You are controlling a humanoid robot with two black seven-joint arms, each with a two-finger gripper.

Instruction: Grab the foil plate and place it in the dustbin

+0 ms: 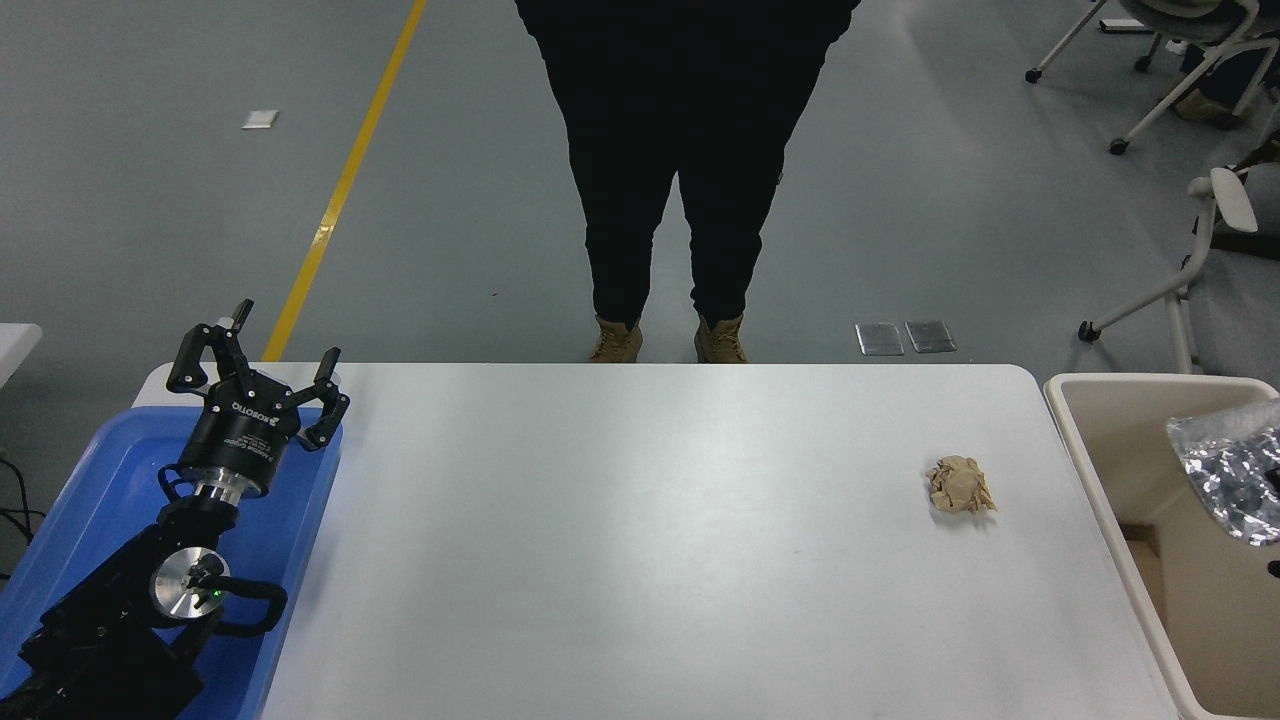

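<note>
Foil plate (1228, 468) within dustbin (1100, 440) rim, at frame's right edge

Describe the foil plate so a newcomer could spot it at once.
Find the big beige dustbin off the white table's right end. At the picture's right edge, within its opening, sits the foil plate: shiny, crinkled silver, unlike the dull tan paper ball on the table.

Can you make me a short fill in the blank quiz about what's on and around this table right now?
1. The foil plate is over the open ___.
2. The crumpled paper ball lies on the white ___.
3. The left gripper is parked above the ___ tray.

Missing words: dustbin; table; blue.
</note>
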